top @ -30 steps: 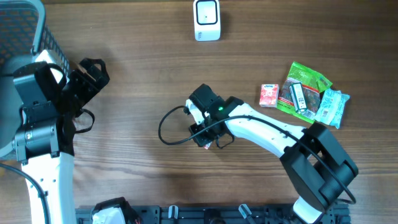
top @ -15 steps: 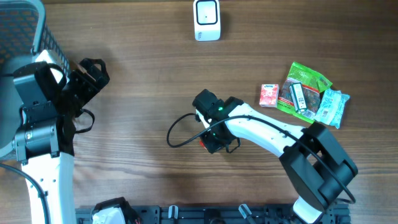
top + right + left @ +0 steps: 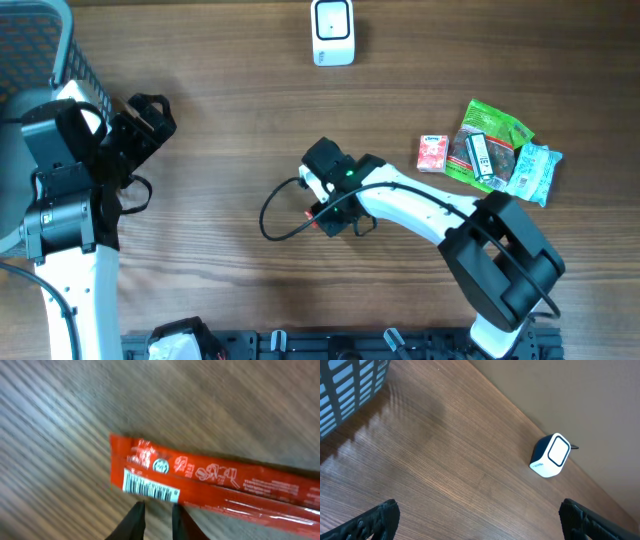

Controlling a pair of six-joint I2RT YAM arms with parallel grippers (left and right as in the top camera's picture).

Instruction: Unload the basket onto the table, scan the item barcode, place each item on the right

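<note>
Since half a second ago the right arm [image 3: 420, 215] has swung its wrist back a little toward the left, and the loop of cable [image 3: 275, 205] has gone with it. It works over the middle of the wooden table [image 3: 200, 280], one of two arms. The left arm [image 3: 60, 190] is parked by the single grey basket [image 3: 30, 40], with the left gripper [image 3: 477, 517] spread wide and empty. Well to the right lie four spare packets: a green bag [image 3: 490, 135] with a small white and teal one on it, a pale blue-green one [image 3: 532, 172] and a small pink one [image 3: 432, 153]. One white scanner [image 3: 333, 32] stands at the far edge. The item in hand is one long red wrapper [image 3: 210, 480], lying flat mid-table with its barcode [image 3: 150, 491] facing up. The right gripper [image 3: 156, 507] has its fingers close together at the wrapper's near edge, right under the barcode. The blurred view does not show whether they pinch it or only touch it. This looks like the pick-up step. Next comes a firm hold on that edge, then a lift and carry to the scanner with the barcode turned to its window.
</note>
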